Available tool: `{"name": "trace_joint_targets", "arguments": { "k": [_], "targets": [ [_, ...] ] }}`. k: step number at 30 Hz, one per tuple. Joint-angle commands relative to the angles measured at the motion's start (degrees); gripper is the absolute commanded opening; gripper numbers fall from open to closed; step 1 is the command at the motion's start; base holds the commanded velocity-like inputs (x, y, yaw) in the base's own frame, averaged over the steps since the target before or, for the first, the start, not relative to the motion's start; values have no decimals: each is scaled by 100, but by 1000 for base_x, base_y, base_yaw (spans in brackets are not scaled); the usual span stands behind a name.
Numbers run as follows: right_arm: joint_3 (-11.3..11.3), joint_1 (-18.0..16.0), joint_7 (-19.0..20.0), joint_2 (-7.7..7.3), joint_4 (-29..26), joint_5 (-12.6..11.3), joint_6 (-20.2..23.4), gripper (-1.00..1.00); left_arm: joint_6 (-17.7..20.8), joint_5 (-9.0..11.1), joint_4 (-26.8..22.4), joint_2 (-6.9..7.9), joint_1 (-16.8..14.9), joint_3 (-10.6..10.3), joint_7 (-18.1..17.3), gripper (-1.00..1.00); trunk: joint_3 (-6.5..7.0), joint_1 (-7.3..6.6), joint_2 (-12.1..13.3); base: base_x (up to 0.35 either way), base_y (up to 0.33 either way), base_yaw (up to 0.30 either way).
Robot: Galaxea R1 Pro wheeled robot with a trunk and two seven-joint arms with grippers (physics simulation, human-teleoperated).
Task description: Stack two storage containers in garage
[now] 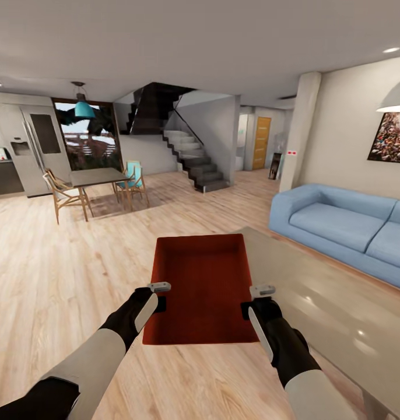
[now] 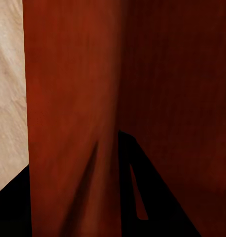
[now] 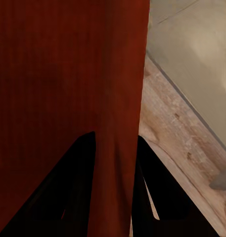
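I am in the living room, over its light wood plank floor (image 1: 54,262). One orange-red storage container (image 1: 203,286) hangs in front of me, open side up and empty. My left gripper (image 1: 158,304) is shut on its left wall (image 2: 68,98), one finger inside and one outside. My right gripper (image 1: 247,309) is shut on the right wall (image 3: 117,74) in the same way. In the wrist views each wall runs between the dark fingers of the left gripper (image 2: 75,197) and the right gripper (image 3: 115,168). The garage and its floor are out of view.
A blue sofa (image 1: 346,227) stands at the right, with a pale glossy flat surface (image 1: 322,303) before it. A dining table with chairs (image 1: 98,178) is at the left, a fridge (image 1: 34,146) behind it. Stairs (image 1: 194,157), a pillar (image 1: 299,128) and an orange door (image 1: 261,143) lie ahead.
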Motion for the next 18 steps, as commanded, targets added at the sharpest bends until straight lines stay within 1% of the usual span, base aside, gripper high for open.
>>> {"name": "trace_joint_targets", "arguments": {
  "k": [1,18],
  "targets": [
    [30,-4,58,-3,-238,-315,-67,-100,226,-73,13,17,2,-99,6,-100,0,0,0,239,234,48],
    [30,-2,58,-3,-241,-315,-67,-100,234,-67,14,17,2,-92,-2,-100,0,0,0,247,249,6]
  ]
}}
